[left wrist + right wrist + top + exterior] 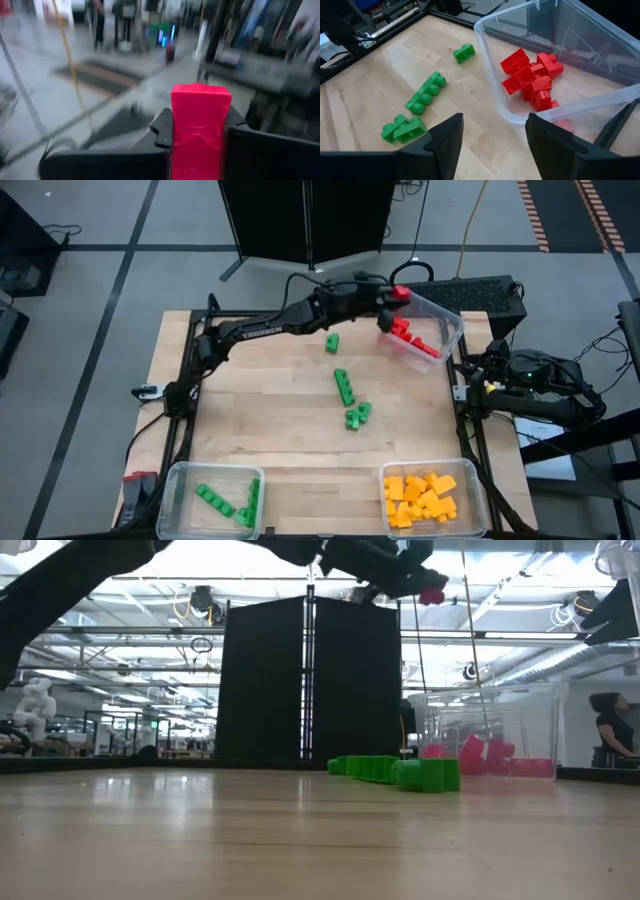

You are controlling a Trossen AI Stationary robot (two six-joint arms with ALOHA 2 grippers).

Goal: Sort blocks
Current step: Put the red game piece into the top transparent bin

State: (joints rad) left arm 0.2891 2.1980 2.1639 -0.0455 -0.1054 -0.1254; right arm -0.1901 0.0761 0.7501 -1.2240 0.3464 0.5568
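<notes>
White lettering ran along the left arm's forearm, too small to read. The left gripper hung raised over the far edge of the clear bin at about one o'clock on the table, its fingers clamped on a single red block that stood up between them. In that bin lay a heap of red blocks, roughly seven or eight. On the bare wood sat loose green blocks: one alone near twelve o'clock, a long strip at centre, a small cluster just below. The seven-o'clock bin held about three green pieces; the five-o'clock bin held a dozen or so orange blocks. The right gripper waited at three o'clock off the table's edge, fingers apart, holding nothing.
</notes>
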